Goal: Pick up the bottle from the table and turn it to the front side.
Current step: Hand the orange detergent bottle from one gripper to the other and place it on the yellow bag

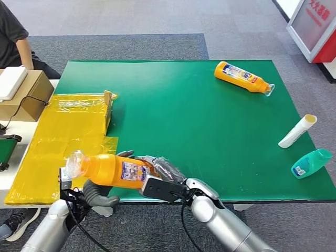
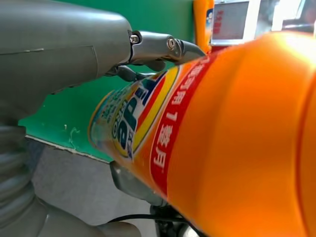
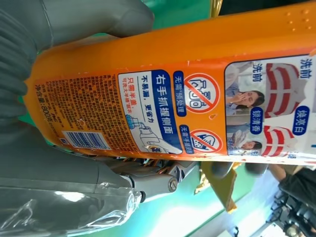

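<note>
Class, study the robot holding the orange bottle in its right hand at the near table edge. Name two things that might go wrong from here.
1. The orange bottle is held level past the green table edge; if the right hand slips while turning it, it likely falls to the floor.
2. The yellow sheet lies close beside it; the cap end might snag it.

Even, bright indoor light falls on the head view, with soft, short shadows under the things on the green desk point(image 1: 190, 121). The clear cap end of the orange bottle point(image 1: 115, 170), held in the right robot hand, catches a pale glare. In the left wrist view the bottle point(image 2: 238, 148) beside the robot hand point(image 2: 63, 54) is too close and blurs, with a washed-out highlight on its far end. In the right wrist view the label point(image 3: 175, 108) reads sharp; past the right robot hand point(image 3: 74, 197) the background is soft and overexposed.
</note>
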`<action>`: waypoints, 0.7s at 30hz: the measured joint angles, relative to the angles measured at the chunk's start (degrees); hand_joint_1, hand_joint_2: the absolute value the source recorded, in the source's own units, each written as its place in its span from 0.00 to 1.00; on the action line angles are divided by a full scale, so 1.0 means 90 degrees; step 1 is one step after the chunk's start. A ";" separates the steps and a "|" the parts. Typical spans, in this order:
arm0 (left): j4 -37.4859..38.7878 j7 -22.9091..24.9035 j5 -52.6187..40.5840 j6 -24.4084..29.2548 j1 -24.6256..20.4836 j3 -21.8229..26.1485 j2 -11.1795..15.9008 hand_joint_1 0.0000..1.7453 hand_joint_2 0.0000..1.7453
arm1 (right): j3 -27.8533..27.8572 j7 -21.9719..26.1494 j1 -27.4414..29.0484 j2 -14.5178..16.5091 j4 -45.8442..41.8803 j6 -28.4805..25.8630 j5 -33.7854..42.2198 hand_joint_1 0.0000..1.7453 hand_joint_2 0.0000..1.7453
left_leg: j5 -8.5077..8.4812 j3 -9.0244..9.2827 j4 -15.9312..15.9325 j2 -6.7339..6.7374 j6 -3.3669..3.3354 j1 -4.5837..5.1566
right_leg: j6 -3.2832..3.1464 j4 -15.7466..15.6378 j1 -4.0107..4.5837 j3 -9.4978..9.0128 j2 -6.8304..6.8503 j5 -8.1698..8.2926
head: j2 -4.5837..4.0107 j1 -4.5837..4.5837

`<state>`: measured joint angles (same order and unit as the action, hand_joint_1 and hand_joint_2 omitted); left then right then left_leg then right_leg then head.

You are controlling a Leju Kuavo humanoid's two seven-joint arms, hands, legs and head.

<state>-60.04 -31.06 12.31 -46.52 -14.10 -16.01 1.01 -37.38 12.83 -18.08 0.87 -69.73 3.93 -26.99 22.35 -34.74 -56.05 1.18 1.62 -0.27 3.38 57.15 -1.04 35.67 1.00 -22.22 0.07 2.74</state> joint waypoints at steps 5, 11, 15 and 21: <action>0.0067 -0.0002 -0.0085 0.0101 -0.0041 -0.0155 0.0060 0.00 1.00 | -0.0072 -0.0012 -0.0069 0.0033 0.0179 -0.0015 -0.0020 1.00 1.00 | 0.0000 0.0000 0.0000 0.0000 0.0000 0.0000 | -0.0001 0.0000 0.0001 0.0002 0.0000 0.0000 | 0.0000 0.0000; -0.0077 -0.0087 -0.0339 0.1036 0.0001 -0.0200 0.0021 0.00 1.00 | -0.0084 -0.0114 -0.0114 0.0052 0.0474 -0.0158 -0.0010 1.00 1.00 | 0.0000 0.0000 0.0000 0.0000 0.0000 0.0000 | 0.0000 0.0000 0.0000 0.0001 0.0000 0.0000 | 0.0000 0.0001; -0.0372 -0.0087 -0.0361 0.1336 0.0081 -0.0143 -0.0070 0.00 1.00 | -0.0060 -0.0119 -0.0096 0.0053 0.0665 -0.0199 0.0012 1.00 1.00 | 0.0000 -0.0001 0.0000 0.0000 0.0000 0.0001 | 0.0000 0.0000 -0.0001 0.0001 0.0000 0.0000 | 0.0000 0.0001; -0.0642 -0.0084 -0.0413 0.1487 0.0184 -0.0055 -0.0181 0.00 1.00 | -0.0025 -0.0104 -0.0090 0.0073 0.0864 -0.0216 0.0022 1.00 1.00 | 0.0000 -0.0001 0.0000 0.0000 0.0000 0.0001 | -0.0001 0.0000 0.0001 0.0003 0.0000 0.0000 | 0.0000 0.0001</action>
<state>-65.81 -31.82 8.60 -33.14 -12.44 -16.50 -0.62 -37.60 11.89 -18.89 1.53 -61.96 1.99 -26.79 22.35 -34.75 -56.05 1.19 1.62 -0.27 3.37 57.14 -1.03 35.70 1.00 -22.22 0.07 2.74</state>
